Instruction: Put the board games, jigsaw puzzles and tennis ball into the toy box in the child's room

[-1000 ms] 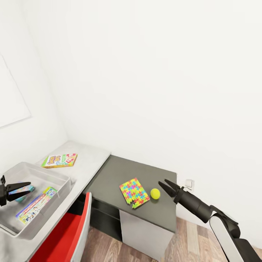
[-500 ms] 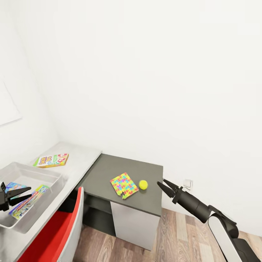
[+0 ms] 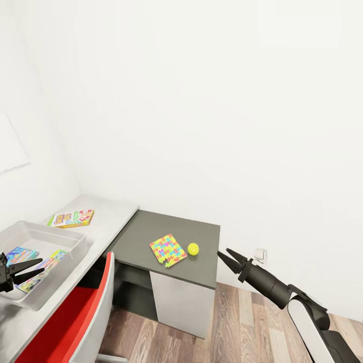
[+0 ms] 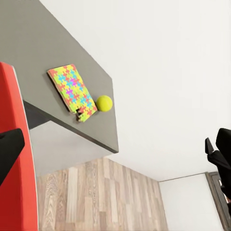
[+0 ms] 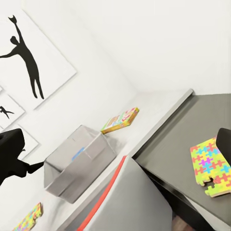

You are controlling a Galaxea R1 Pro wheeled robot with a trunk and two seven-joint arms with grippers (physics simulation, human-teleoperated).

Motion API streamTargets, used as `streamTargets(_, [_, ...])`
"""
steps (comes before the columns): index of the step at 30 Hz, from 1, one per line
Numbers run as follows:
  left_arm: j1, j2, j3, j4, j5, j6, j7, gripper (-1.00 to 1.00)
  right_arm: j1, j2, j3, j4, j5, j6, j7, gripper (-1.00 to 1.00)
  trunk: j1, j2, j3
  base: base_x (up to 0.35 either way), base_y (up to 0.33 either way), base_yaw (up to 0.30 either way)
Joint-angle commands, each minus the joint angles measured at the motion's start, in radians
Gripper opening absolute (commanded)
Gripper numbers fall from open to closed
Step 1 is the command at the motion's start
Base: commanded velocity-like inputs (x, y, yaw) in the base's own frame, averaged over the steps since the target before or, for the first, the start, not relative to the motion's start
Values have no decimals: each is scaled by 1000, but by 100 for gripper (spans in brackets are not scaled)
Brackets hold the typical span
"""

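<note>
- The table [image 3: 166, 229] has a matt dark grey section and a smooth light grey top.
- The floor [image 3: 242, 327] looks like wood planks.
- The toy box [image 3: 48, 242] looks like smooth grey plastic.
- The chair [image 3: 75, 317] has a glossy red seat.
- The tennis ball [image 3: 193, 248] looks matt yellow.

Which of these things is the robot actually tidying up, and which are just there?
Part of the job: toy box, board game on the table, jigsaw puzzle, tennis ball.

Just there: red chair, wall pictures, wall socket.
</note>
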Motion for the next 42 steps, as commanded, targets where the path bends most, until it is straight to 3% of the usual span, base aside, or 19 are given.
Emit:
streamTargets(1, [-1,0,1,0,-1,11,-4,100,-1,0,0,0,-9,8,-1,100,1,-2,-2,-14,-4,-2])
streamTargets(24, [-1,1,2,-4,1,9,-4,100,-1,0,-1,0,-10,5,-1,100,1,-2,5,-2,-6,1])
streamTargets(42, [-1,0,2,-6,1,7,-4,100,-1,-1,-1,0,-10,5,1,100,1,-2,10,0,-179,5])
